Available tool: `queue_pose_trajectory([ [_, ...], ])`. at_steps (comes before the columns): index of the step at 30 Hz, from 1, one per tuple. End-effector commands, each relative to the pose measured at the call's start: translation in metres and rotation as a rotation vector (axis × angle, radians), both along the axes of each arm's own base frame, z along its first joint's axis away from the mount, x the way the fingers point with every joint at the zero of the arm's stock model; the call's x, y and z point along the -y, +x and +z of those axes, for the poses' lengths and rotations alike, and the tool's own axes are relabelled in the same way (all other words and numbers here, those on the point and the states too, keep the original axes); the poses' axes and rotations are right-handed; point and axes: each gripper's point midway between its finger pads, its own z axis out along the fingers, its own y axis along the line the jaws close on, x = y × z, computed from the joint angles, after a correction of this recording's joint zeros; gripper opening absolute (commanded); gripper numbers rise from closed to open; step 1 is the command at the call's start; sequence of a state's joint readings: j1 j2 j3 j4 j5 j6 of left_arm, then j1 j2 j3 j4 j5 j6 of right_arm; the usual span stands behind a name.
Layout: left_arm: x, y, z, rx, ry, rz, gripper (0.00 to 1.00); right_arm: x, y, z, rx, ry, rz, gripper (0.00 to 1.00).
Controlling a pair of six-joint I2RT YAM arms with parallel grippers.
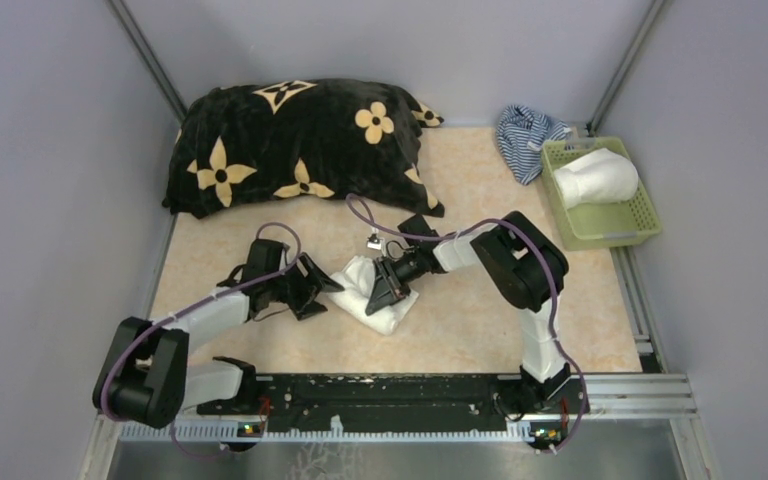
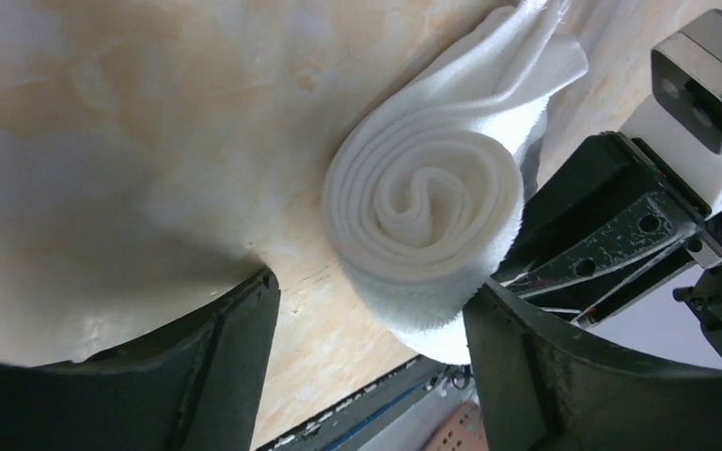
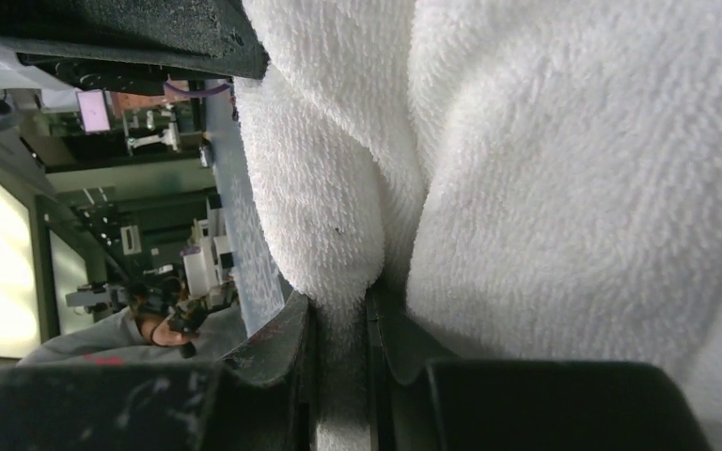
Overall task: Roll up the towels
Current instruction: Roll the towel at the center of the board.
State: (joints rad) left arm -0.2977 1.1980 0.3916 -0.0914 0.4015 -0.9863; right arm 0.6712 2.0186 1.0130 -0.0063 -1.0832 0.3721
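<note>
A white towel lies mid-table, partly rolled. In the left wrist view its end shows as a tight spiral, with a loose tail running off behind it. My left gripper stands open at the roll's left end, and its two fingers flank the roll's lower edge without pinching it. From the right, my right gripper is shut on a fold of the towel. A second towel, rolled, lies in the green basket.
A black pillow with tan flowers fills the back left. A blue-and-white striped garment sits bunched at the back right, beside the basket. Grey walls close in the left, back and right sides. The arms' base rail runs along the near edge.
</note>
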Motion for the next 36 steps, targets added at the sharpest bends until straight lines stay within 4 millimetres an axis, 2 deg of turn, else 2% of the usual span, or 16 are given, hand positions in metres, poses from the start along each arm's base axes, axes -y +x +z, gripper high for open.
queue_pose_trajectory([
  [1,0.011,0.015,-0.002,0.011,-0.006,-0.034,0.74,0.017,-0.010,-0.027,-0.059,-0.133,-0.059,0.16],
  [4,0.012,0.015,-0.015,-0.039,0.025,-0.039,0.66,0.022,-0.002,-0.016,0.061,-0.152,-0.089,0.28],
  [9,0.010,0.012,-0.028,-0.092,0.103,-0.045,0.65,0.034,0.024,0.018,0.366,-0.238,-0.175,0.46],
  [10,0.009,0.012,-0.029,-0.099,0.118,-0.045,0.65,0.037,0.028,0.021,0.426,-0.276,-0.189,0.47],
  [11,0.008,0.011,-0.031,-0.107,0.129,-0.046,0.65,0.038,0.032,0.036,0.510,-0.286,-0.205,0.48],
  [14,0.007,0.009,-0.034,-0.128,0.151,-0.046,0.65,0.038,0.036,0.057,0.728,-0.375,-0.230,0.51],
  [20,0.006,0.008,-0.039,-0.151,0.182,-0.054,0.68,0.019,0.021,0.075,1.028,-0.488,-0.208,0.53],
  [22,0.005,0.008,-0.040,-0.154,0.186,-0.056,0.68,0.011,0.014,0.070,1.081,-0.516,-0.189,0.53],
  [28,0.005,0.006,-0.043,-0.163,0.193,-0.065,0.70,0.010,0.010,0.023,1.173,-0.691,-0.097,0.54],
  [31,0.006,0.007,-0.043,-0.161,0.189,-0.073,0.71,0.018,0.009,0.002,1.185,-0.762,-0.044,0.54],
  [36,0.010,0.014,-0.033,-0.110,0.184,-0.106,0.75,0.046,0.010,-0.031,1.192,-0.916,0.016,0.51],
])
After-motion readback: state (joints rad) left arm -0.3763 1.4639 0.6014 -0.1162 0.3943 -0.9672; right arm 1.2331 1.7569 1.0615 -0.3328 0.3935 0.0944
